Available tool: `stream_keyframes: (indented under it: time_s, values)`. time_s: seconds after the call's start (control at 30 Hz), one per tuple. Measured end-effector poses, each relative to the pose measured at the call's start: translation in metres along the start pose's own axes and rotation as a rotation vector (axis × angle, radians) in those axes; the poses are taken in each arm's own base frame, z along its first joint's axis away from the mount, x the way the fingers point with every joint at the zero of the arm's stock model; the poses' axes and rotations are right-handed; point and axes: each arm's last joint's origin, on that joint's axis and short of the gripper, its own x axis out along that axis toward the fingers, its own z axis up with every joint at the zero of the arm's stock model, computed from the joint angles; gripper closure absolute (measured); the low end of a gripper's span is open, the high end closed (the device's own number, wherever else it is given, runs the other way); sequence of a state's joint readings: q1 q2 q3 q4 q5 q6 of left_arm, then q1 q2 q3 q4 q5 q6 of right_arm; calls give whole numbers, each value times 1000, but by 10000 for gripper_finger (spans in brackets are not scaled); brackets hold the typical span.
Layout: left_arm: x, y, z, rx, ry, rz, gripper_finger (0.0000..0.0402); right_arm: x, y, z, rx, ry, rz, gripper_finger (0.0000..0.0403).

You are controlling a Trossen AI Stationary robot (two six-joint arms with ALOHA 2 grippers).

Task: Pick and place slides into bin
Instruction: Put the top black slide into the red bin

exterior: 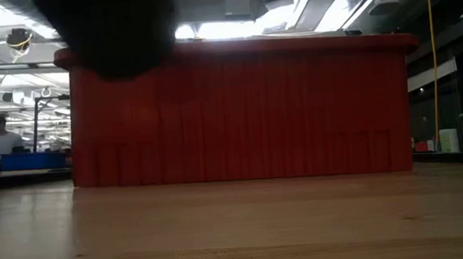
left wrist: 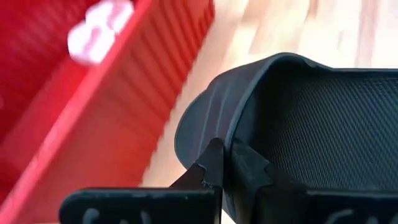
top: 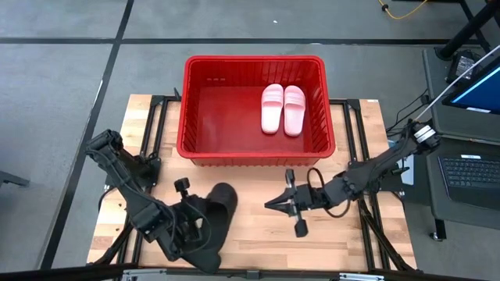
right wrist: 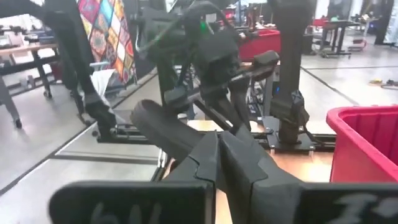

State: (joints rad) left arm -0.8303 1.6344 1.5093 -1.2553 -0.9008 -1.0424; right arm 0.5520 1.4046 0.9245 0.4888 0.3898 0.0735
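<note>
Near left of the wooden bench (top: 258,234), the left tool (left wrist: 222,163) is clamped on a black open-toe slide sandal (top: 216,204), held up off the bench, toe pointing twd the bin. Near centre-right, the right tool (top: 271,204) sits w/ fingers pressed together, holding nothing. Farther back, the big rectangular red plastic bin w/ slotted sides (top: 187,117) holds a light pink pair of slides (top: 283,108), side by side in its right part.
</note>
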Motion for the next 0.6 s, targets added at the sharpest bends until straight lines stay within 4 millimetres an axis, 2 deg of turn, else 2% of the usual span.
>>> stream_keyframes:
  time_s: [0.13,0.3,0.6]
  values:
    - [1,-4,11,23,-125,16,398,-13,0,11,-8,5,-36,382]
    - [7,-7,23,37,-201,37,398,-26,0,20,-18,16,-65,382]
    - [24,-8,55,160,-307,83,398,-30,4,20,-45,26,-48,382]
